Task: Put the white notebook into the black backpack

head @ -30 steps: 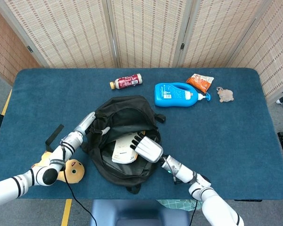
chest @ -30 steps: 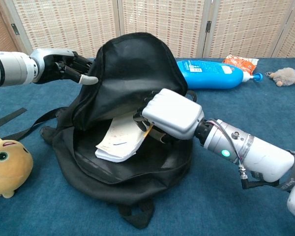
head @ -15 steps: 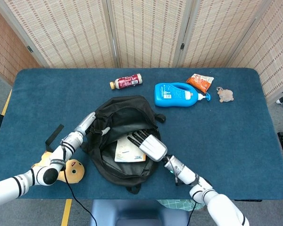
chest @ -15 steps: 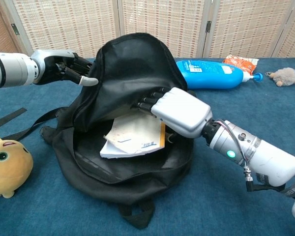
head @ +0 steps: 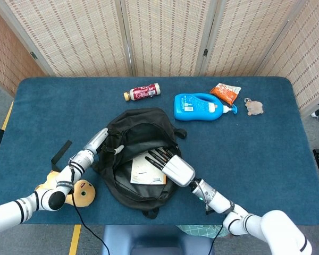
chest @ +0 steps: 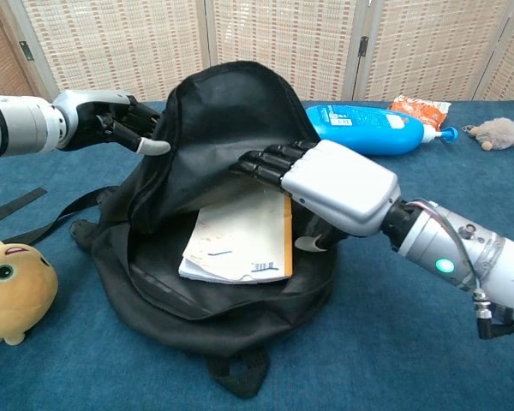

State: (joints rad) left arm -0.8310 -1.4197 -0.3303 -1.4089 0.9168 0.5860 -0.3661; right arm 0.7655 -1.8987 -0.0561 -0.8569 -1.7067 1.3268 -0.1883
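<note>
white notebook (chest: 240, 238) lying flat inside black backpack (chest: 227, 111) mouth, long axis running near-far | right hand (chest: 325, 184) hovering over its far-right edge, fingers extended, holding nothing | left hand (chest: 111, 120) gripping flap, farther away

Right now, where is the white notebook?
The white notebook lies flat inside the open mouth of the black backpack, centre-left in the chest view, just below the right robot hand, whose fingers stretch over its top edge.
</note>
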